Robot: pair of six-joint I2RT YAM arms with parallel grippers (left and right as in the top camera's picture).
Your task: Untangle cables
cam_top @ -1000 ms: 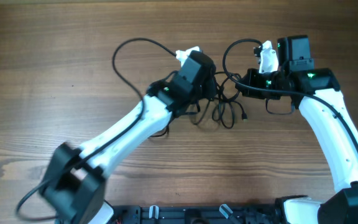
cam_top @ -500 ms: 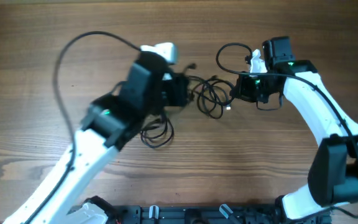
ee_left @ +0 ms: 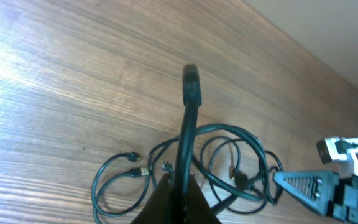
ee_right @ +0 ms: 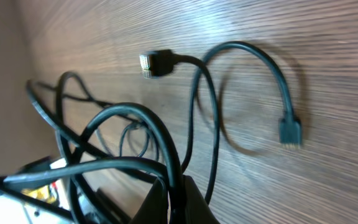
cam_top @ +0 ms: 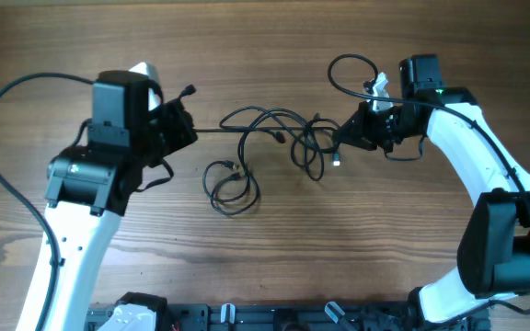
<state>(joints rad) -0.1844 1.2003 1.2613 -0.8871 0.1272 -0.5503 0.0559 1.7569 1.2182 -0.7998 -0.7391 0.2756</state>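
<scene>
Reaching inward from opposite sides of the worktop, left fingers and right fingers each pinch the cables strung between them.

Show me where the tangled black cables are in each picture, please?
Overhead: the cables stretch across the middle, between the left gripper and the right gripper.
Left wrist: the cables rise up the centre and loop along the bottom.
Right wrist: the cables fill the left and centre.
Shared landmark: the wooden table under them.
</scene>
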